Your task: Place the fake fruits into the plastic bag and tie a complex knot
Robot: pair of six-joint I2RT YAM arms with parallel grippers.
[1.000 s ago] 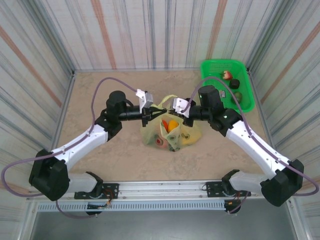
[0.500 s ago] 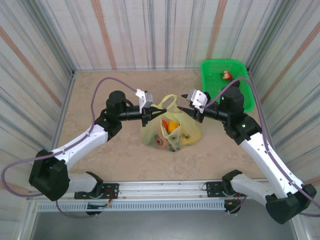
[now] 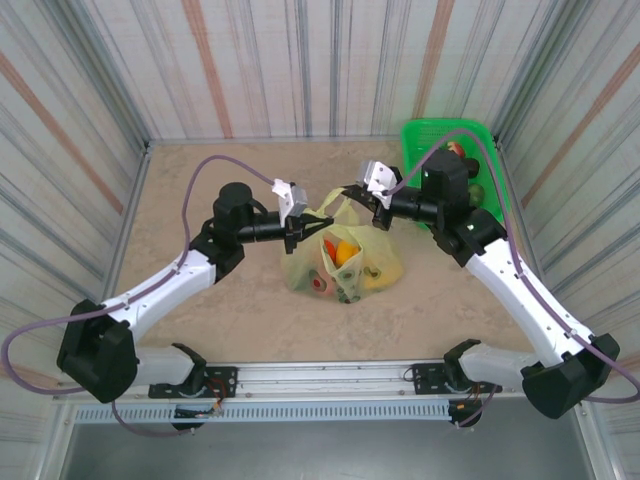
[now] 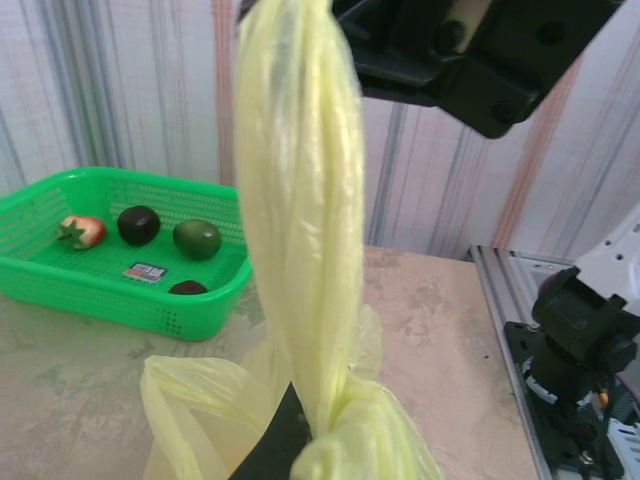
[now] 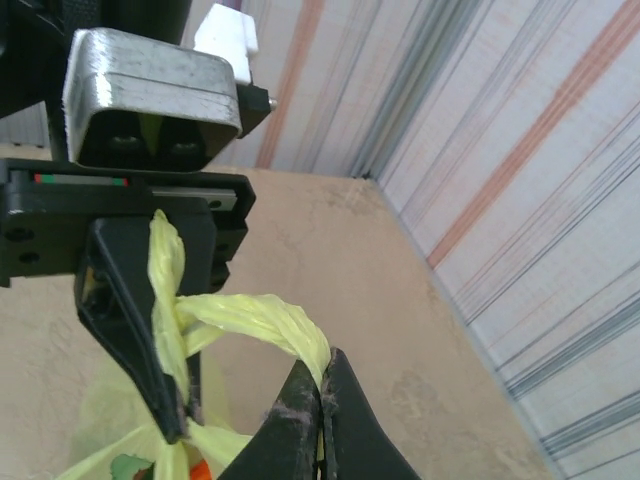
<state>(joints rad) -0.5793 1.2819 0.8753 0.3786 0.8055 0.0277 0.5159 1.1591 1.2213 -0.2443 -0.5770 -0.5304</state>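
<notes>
the plastic bag (image 3: pixel 345 285) sits mid-table, mouth up, fruits (image 3: pixel 343 250) inside. knotting looks under way: the left claw (image 3: pixel 296 232) and right claw (image 5: pixel 320 390) each pinch the twisted handle (image 5: pixel 255 318), which runs crosswise between them. next, probably loop it around, kept taut. a few fruits lie in the far basket (image 3: pixel 418 135).

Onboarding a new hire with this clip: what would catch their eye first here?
The yellow-green bag mid-table, bright fruit showing through its open mouth. Both claws are shut on it: the left claw at the bag's left, the right claw pinching a twisted handle at its far side. Then the green basket in the far right corner, with a strawberry inside.
</notes>
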